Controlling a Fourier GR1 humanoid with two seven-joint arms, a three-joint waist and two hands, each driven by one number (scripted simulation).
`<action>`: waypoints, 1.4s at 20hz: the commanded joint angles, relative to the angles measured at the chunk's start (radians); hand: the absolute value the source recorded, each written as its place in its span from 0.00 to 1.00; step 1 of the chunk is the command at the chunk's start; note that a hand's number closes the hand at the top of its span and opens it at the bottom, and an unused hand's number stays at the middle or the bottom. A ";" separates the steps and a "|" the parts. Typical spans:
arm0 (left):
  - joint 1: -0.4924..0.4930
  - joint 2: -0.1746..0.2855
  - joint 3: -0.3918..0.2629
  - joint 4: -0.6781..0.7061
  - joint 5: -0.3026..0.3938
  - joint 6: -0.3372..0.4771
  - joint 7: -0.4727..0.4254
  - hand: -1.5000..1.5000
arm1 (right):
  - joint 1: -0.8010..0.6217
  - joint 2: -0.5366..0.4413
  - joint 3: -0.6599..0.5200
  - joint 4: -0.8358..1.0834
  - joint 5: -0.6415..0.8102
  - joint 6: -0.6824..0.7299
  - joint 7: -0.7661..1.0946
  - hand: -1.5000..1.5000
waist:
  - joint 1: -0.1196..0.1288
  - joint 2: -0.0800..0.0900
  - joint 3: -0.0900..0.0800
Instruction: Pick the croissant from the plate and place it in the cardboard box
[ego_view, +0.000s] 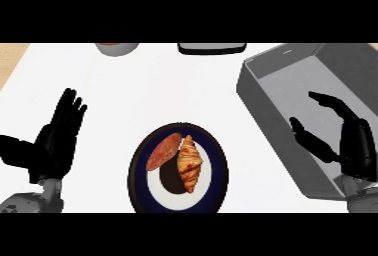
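The white desk (148, 85) bears a grey box (295, 80) at its right side and a dark-rimmed plate (219, 170) near the front. The right hand (354, 145) hangs over the box, fingers and thumb spread, holding nothing. The left hand (59, 135) rests open at the left. The croissant (190, 162) lies on the plate, touching a reddish piece of food (164, 151). A wide grasp could drag that neighbour along or nudge the plate.
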 joint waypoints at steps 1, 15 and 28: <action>-0.016 -0.005 0.013 0.043 0.007 -0.019 -0.011 0.50 | 0.074 -0.012 0.151 -0.119 0.280 -0.081 0.128 0.00 | 0.011 0.011 0.007; -0.035 0.007 0.002 -0.016 0.020 -0.044 0.045 0.50 | -0.119 0.057 0.433 -0.422 0.427 0.684 1.035 0.00 | 0.070 0.012 0.007; -0.047 -0.010 0.030 -0.007 0.013 -0.061 0.060 0.50 | -0.344 0.540 0.516 -0.134 0.559 0.805 1.270 0.00 | 0.063 0.019 0.014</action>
